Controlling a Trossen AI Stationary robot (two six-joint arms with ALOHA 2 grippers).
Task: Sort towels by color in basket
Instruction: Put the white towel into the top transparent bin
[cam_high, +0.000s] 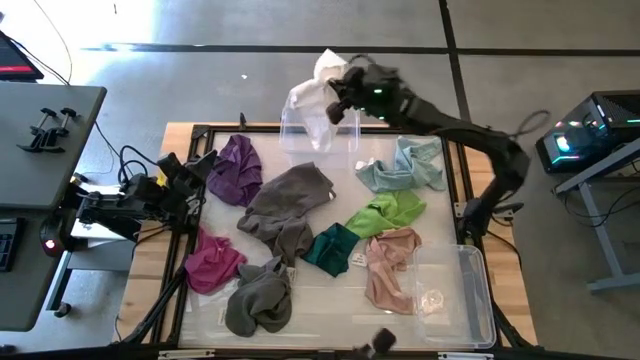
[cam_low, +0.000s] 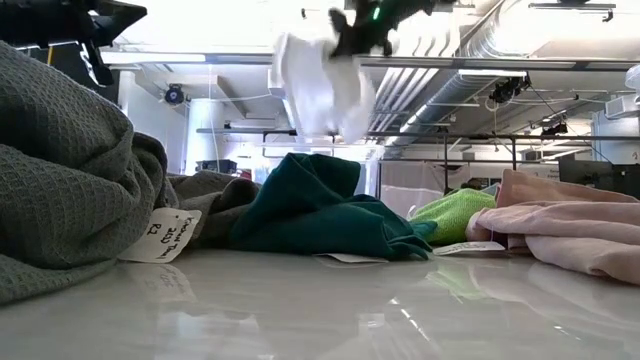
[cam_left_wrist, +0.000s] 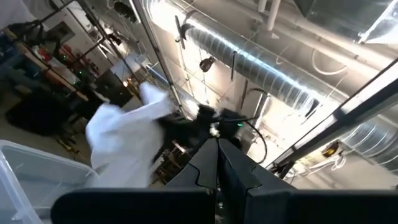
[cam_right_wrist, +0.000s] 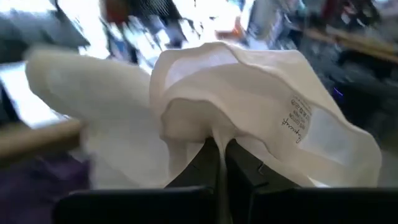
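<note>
From above: right gripper (cam_high: 335, 108) clamped on the white towel (cam_high: 312, 100), lifted over the clear bin (cam_high: 345, 140) at the far edge of the table (cam_high: 175, 140). Left gripper (cam_high: 205, 160) shut and empty, parked off to the left of that bin, beside the purple towel (cam_high: 236, 168).

Also from above, all nearer than the bin: large grey towel (cam_high: 288, 205), pale teal towel (cam_high: 405, 167) to its right side, lime green towel (cam_high: 385, 213), dark teal towel (cam_high: 330, 248), pink towel (cam_high: 390, 265), magenta towel (cam_high: 212, 262), second grey towel (cam_high: 258, 298). Second clear bin (cam_high: 462, 295) at the near right corner.

At table height: white towel (cam_low: 320, 85) hanging well clear of everything below, a height not readable from above; grey towel (cam_low: 70, 170) filling the left, dark teal towel (cam_low: 315, 210) in the middle; the bin not visible.

Right wrist view: fingers (cam_right_wrist: 205, 165) pinched together on a fold of white towel (cam_right_wrist: 249, 106), printed label showing.

Left wrist view: closed fingers (cam_left_wrist: 205, 168) pointing up at ceiling ducts, white towel (cam_left_wrist: 124, 143) dangling beyond.
</note>
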